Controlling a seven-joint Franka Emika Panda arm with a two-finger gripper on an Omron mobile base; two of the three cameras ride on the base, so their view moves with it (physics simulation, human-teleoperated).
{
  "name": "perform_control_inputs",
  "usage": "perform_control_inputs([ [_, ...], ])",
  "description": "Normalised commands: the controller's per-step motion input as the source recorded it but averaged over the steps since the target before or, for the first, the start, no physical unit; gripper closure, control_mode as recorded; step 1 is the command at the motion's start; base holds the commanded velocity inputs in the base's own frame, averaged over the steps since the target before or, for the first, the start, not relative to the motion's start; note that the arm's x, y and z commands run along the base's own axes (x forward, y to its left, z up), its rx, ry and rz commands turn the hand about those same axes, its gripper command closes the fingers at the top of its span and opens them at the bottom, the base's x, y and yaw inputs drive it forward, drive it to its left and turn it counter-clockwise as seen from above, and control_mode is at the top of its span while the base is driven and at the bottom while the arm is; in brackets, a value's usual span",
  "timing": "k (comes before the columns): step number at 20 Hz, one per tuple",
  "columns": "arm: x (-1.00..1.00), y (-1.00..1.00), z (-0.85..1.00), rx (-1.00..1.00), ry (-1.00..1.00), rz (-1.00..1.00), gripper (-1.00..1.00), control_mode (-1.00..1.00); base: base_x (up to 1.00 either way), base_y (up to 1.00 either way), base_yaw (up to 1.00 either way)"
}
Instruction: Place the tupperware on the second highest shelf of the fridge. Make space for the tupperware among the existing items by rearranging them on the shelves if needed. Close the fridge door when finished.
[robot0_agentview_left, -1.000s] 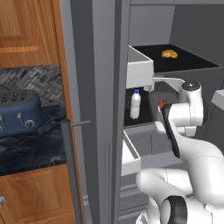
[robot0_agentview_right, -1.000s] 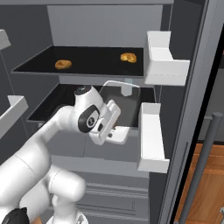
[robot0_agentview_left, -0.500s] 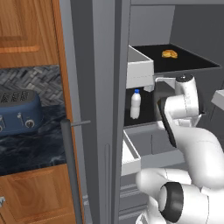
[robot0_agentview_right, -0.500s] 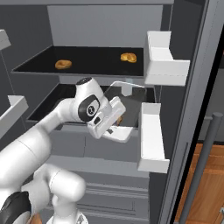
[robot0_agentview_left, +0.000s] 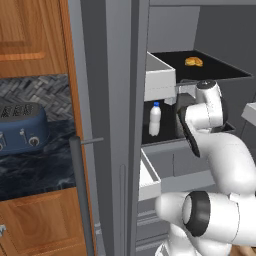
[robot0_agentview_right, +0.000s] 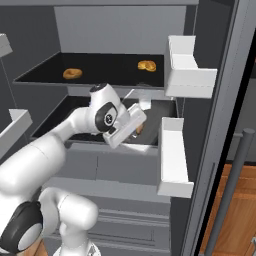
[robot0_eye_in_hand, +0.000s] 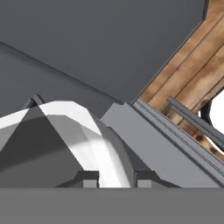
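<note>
Arm: rises from the lower right of the left base view, bends at mid frame and reaches into the open fridge (robot0_agentview_right: 210, 60) under the top shelf (robot0_agentview_right: 105, 67).
Gripper (robot0_eye_in_hand: 114, 177): at the bottom centre of the hand view, its two tips on either side of a white rim, pinched on the tub (robot0_eye_in_hand: 65, 131); in the right base view the hand sits at mid frame.
Tub: held at the front of the second shelf (robot0_agentview_right: 157, 107); a brown bit shows just right of the hand in the right base view.
Bottle (robot0_agentview_left: 155, 119): upright on the second shelf, centre of the left base view.
Top shelf: two orange lumps (robot0_agentview_right: 72, 73), well apart.
Door (robot0_agentview_right: 220, 150): open, right of the right base view, with white bins (robot0_agentview_right: 172, 155).
Room: wood cabinets, dark counter, blue toaster (robot0_agentview_left: 22, 127) at left of the left base view.
</note>
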Motion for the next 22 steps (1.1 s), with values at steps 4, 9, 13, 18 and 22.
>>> perform_control_inputs([
  [4,0.55,0.0,0.0,0.0,-0.23,0.0,-1.0,-1.0,0.0,0.0,0.0],
  [9,0.41,0.0,0.0,0.0,-0.27,0.0,-1.0,-1.0,0.0,0.0,0.0],
  [13,-0.3,0.06,0.15,-0.06,-0.41,0.12,-1.0,-1.0,0.0,0.0,0.0],
  [18,-0.99,0.41,0.11,-0.25,-0.61,0.26,-1.0,-1.0,0.0,0.0,0.0],
  [22,-1.0,0.56,0.23,-0.29,-0.52,0.26,-1.0,-1.0,0.0,0.0,0.0],
])
